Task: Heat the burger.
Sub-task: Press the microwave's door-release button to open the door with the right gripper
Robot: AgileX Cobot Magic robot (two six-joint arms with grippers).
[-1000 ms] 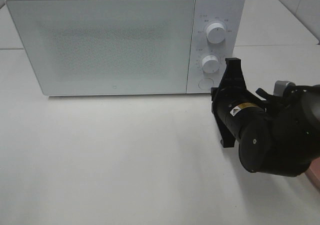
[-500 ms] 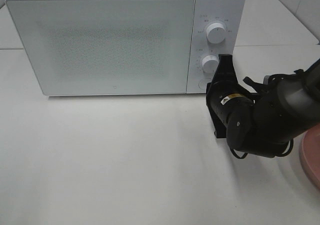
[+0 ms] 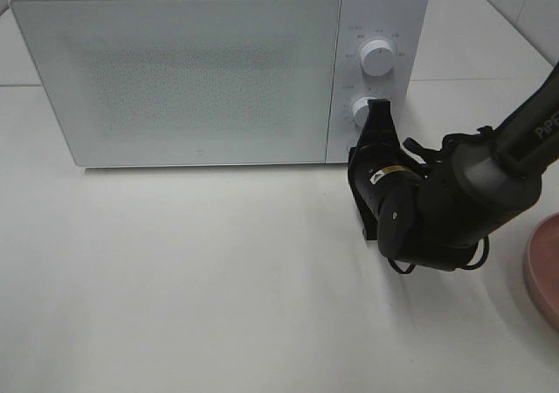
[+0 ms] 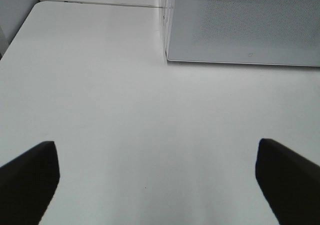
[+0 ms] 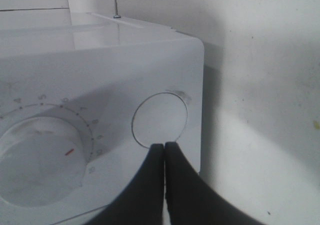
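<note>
White table, microwave, right hand at button

right gripper moved left and in toward the microwave, closed tips now right at its round button. more of the pink plate is uncovered.
</note>
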